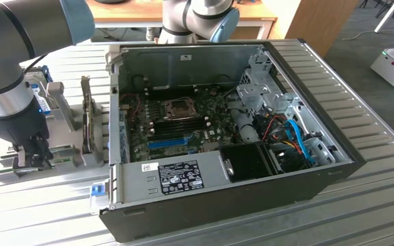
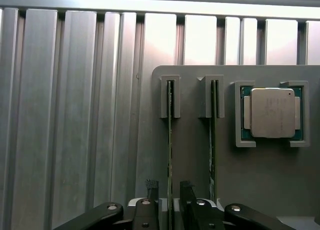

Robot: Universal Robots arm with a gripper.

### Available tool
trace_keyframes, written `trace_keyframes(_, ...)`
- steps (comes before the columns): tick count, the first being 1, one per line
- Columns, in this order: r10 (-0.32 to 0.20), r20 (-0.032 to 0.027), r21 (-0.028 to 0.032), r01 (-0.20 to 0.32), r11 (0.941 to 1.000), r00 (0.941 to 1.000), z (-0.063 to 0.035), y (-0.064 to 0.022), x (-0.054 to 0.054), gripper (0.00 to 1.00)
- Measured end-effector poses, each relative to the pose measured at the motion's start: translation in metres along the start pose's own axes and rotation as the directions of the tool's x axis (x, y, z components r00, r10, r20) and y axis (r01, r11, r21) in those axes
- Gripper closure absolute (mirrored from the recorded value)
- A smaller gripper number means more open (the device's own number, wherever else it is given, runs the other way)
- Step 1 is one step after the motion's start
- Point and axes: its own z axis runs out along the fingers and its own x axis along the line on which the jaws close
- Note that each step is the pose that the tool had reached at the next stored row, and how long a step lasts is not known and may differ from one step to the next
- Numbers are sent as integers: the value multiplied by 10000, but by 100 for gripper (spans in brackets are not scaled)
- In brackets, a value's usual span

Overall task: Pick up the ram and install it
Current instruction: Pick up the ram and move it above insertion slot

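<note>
Two rams stand on edge in a grey holder (image 2: 195, 165), each a thin green stick held by a slotted clip. My gripper (image 2: 169, 186) is open and straddles one ram (image 2: 170, 140): one dark finger (image 2: 151, 186) lies on one side of the stick and the other finger on the opposite side, with a small gap to each. The second ram (image 2: 213, 140) stands parallel beside it, outside the fingers. In the exterior view my gripper (image 1: 33, 156) is low over the holder (image 1: 63, 154), at the exterior view's left of the open computer case (image 1: 334, 169). The motherboard (image 1: 183, 120) lies inside the case.
A square silver processor (image 2: 272, 113) sits in a pocket of the holder beyond the second ram. A dark upright expansion card (image 1: 86, 123) stands in the holder, at its side nearest the case. A blue slot (image 1: 166, 142) and cables (image 1: 296, 136) lie inside the case. The table (image 1: 361, 205) is ribbed metal.
</note>
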Motion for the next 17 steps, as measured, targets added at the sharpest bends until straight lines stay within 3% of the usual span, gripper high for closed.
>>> trace_keyframes(8,0,0,0,0,10000,10000,0,0,0,70)
trace_keyframes(9,0,0,0,0,10000,10000,0,0,0,77)
trace_keyframes(17,0,-1,0,0,10000,10000,0,0,0,77)
